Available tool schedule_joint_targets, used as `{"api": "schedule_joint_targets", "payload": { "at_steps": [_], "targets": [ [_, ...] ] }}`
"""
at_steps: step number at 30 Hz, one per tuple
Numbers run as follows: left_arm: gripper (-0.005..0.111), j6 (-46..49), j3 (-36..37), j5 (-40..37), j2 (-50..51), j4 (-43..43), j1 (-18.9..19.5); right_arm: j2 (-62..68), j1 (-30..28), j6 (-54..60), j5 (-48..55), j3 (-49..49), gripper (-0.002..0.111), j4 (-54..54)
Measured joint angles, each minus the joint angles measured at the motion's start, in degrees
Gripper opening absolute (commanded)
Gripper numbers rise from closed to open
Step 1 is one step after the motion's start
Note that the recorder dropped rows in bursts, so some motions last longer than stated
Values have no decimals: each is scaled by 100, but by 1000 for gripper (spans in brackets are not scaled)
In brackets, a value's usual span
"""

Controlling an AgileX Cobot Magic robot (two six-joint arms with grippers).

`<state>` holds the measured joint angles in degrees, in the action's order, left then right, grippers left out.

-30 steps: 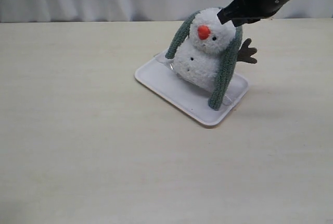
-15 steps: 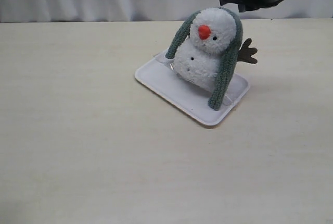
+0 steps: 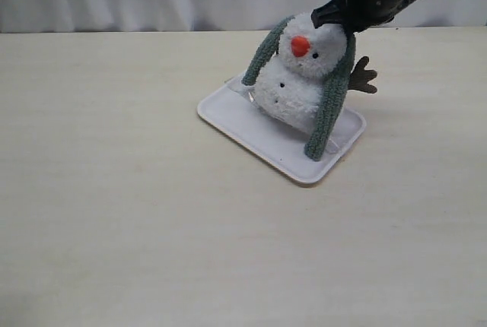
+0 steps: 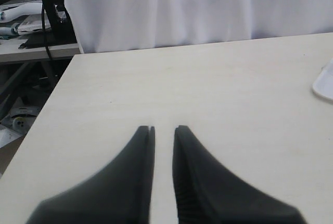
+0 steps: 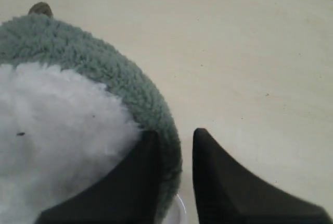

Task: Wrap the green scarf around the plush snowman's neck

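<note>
The plush snowman leans back on a white tray. The green scarf is draped over the top and back of its head, one end hanging down each side of the body, not in the neck crease. My right gripper is at the top back of the head. In the right wrist view its jaws stand a little apart, one finger over the snowman's white fluff and the scarf's edge in the gap, so it is open. My left gripper hovers over bare table, narrowly open and empty.
A brown twig arm sticks out behind the snowman on the right. The tray's corner shows at the edge of the left wrist view. A white curtain runs behind the table, and clutter lies beyond the table's far left edge.
My right gripper moved across and down onto the top of the snowman's head. The scarf and the snowman stayed almost still. The left gripper's own view has no earlier frame.
</note>
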<state>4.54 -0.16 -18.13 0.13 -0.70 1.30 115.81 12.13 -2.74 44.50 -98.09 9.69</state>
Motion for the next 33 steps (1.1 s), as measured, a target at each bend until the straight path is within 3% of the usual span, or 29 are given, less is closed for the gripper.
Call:
{"api": "schedule_joint_targets", "payload": {
  "at_steps": [2, 22, 28, 33],
  "targets": [
    [14, 0, 0, 0, 0, 0, 0, 76, 0, 113, 0, -3, 4, 0],
    [14, 0, 0, 0, 0, 0, 0, 441, 0, 309, 346, -24, 5, 0],
    [14, 0, 0, 0, 0, 0, 0, -106, 0, 320, 521, -35, 44, 0],
    [14, 0, 0, 0, 0, 0, 0, -522, 0, 409, 809, -35, 50, -103]
  ]
}}
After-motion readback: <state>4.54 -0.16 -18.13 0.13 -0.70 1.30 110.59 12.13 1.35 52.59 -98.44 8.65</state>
